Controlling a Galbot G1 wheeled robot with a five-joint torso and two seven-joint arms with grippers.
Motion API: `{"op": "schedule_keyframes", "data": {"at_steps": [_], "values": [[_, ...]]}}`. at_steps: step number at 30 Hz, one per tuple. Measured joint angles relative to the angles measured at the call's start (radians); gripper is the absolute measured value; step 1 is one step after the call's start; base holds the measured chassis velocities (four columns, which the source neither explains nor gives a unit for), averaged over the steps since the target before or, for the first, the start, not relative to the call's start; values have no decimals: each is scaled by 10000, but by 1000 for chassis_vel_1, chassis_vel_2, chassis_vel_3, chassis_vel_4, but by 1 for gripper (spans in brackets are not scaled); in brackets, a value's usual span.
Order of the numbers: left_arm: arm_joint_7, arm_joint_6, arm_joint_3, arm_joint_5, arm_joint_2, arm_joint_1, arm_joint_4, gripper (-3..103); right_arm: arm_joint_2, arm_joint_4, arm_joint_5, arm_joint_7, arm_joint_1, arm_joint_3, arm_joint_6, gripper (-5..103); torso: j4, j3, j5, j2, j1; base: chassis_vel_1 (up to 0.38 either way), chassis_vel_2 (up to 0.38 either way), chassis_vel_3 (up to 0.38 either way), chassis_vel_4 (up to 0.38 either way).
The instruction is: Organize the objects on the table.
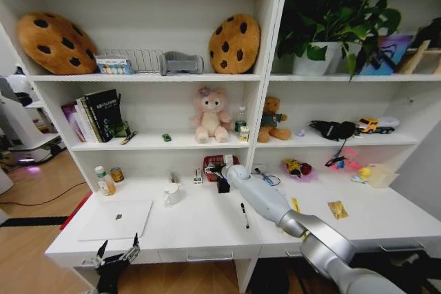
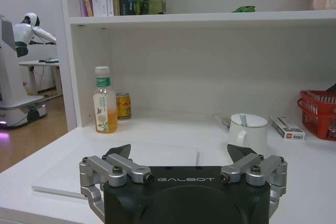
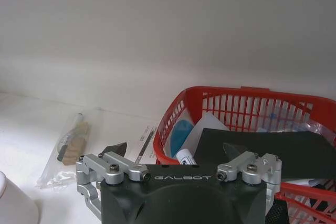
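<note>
The red basket (image 1: 219,164) sits at the back of the white tabletop (image 1: 207,222), and it is the thing to find everything else by.

The right arm reaches from the front of the tabletop all the way back to the red basket. The right end effector (image 3: 176,156) is at the front rim of the basket. Its fingers are spread wide apart and hold nothing. A flat black thing (image 3: 252,148) lies in the basket, between the two fingers. A white tube with a dark tip (image 3: 185,157) and some blue and white packets are in there too. Just beside the basket, on the side away from the plant, lies a clear bag (image 3: 71,145) with small brown bits in it.

A white mug (image 1: 171,195) stands near the basket, toward the front. A black pen (image 1: 244,215) lies in front of the basket, near the right arm. The silver laptop (image 1: 117,219) lies shut, well apart from the basket, close to the front edge. A juice bottle with a white cap (image 2: 104,100) and a small gold can (image 2: 123,105) stand side by side at the back, far from the basket.

The left end effector (image 1: 116,251) hangs at the front edge of the tabletop, just before the laptop. It is open wide and empty too.

A tiny green toy car (image 1: 166,137) sits on the shelf above the basket.
</note>
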Motion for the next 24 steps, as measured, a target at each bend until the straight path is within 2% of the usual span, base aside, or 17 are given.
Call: {"op": "schedule_keyframes", "data": {"at_steps": [16, 17, 19, 21, 22, 24], "values": [[4, -10, -70, -38, 0, -69, 75, 100, 163, -362, -13, 16, -8, -279, 106, 100, 1, 0, 0, 0, 0, 0, 0, 0, 0], [3, -11, -67, -41, 1, -78, 87, 100, 162, -364, -16, 20, -8, -282, 111, 102, 1, 0, 0, 0, 0, 0, 0, 0, 0], [3, -10, -67, -43, 4, -81, 94, 100, 157, -364, -17, 23, -9, -282, 114, 99, 1, 0, 0, 0, 0, 0, 0, 0, 0], [3, -10, -68, -52, 13, -85, 107, 100, 143, -371, -24, 29, -9, -282, 139, 89, 0, 0, 0, 0, 0, 0, 0, 0, 0], [3, -10, -68, -52, 13, -85, 107, 100, 143, -371, -24, 29, -9, -282, 139, 89, 0, 0, 0, 0, 0, 0, 0, 0, 0], [3, -10, -67, -54, 20, -94, 131, 100, 128, -372, -27, 29, -9, -282, 163, 78, 1, 0, 0, 0, 0, 0, 0, 0, 0]]}}
